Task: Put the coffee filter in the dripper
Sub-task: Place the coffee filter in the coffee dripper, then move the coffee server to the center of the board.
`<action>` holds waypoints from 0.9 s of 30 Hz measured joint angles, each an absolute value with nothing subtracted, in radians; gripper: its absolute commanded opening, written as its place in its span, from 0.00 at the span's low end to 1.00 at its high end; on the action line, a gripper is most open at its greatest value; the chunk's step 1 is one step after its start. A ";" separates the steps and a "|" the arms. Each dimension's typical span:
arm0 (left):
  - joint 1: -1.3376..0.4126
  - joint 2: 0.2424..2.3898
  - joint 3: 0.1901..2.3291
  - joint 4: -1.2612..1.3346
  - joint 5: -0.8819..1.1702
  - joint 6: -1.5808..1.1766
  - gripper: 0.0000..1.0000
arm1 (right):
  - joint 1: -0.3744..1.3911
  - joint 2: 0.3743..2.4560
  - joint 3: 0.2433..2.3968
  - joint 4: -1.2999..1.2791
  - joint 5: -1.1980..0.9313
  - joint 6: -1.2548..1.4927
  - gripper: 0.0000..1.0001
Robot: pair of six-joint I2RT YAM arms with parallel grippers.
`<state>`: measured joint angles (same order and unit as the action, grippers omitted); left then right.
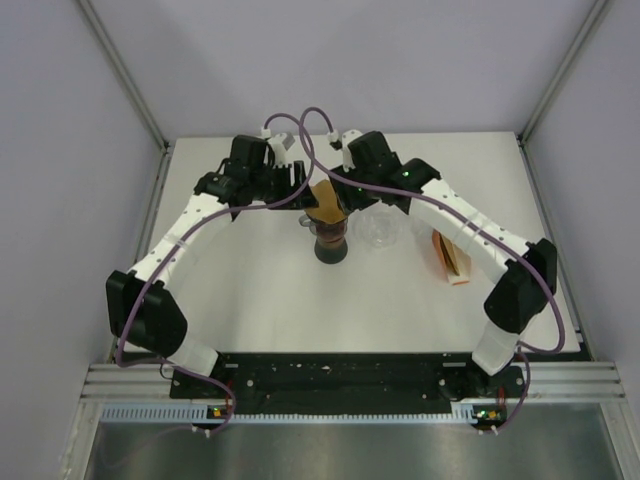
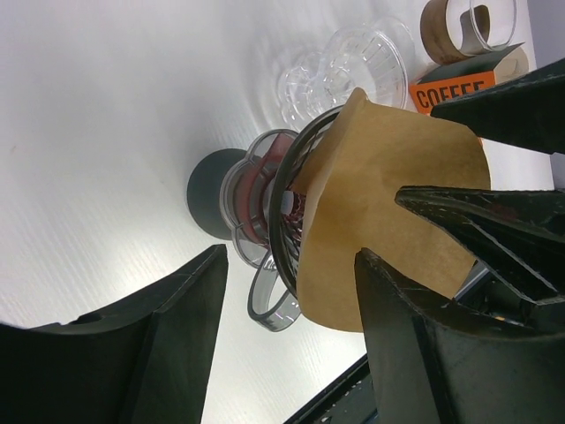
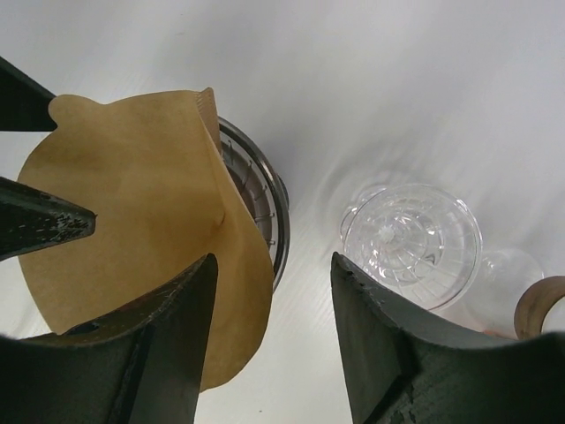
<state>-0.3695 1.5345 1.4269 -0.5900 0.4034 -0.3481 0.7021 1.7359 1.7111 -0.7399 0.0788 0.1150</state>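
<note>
Brown coffee filter (image 3: pixel 124 203), opened conelike, seemingly sits in the dripper (image 3: pixel 269 203).

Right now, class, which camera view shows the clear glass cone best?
Right wrist: the clear glass cone sits nearly whole and close, ribs visible. Left wrist shows it far off near the top edge; the top view gives only a faint small shape.

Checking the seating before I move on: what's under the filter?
Under the filter the dripper shows its wire rim on one side, standing on a dark base. The paper covers the dripper's inside, so whether the tip sits down in it cannot be seen.
</note>
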 measured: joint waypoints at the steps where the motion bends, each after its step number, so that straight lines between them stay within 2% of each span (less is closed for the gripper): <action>1: -0.369 1.534 1.427 -0.591 0.403 -0.345 0.66 | 0.702 1.731 1.712 -0.740 0.074 0.112 0.55; 7: -0.355 1.532 1.458 -0.609 0.404 -0.330 0.66 | 0.702 1.656 1.715 -0.731 0.040 0.062 0.52; 12: -0.296 1.494 1.479 -0.609 0.405 -0.318 0.68 | 0.705 1.465 1.589 -0.587 -0.028 -0.026 0.26; 16: -0.235 1.457 1.480 -0.609 0.400 -0.311 0.68 | 0.751 1.283 1.372 -0.432 -0.117 -0.157 0.16; 20: -0.174 1.421 1.477 -0.609 0.399 -0.308 0.68 | 0.915 1.203 1.143 -0.323 -0.165 -0.442 0.00; 23: -0.115 1.391 1.452 -0.597 0.404 -0.311 0.68 | 1.044 1.204 0.940 -0.281 -0.176 -0.743 0.00; 27: -0.054 1.362 1.391 -0.578 0.421 -0.327 0.68 | 1.072 1.261 0.763 -0.230 -0.113 -1.015 0.00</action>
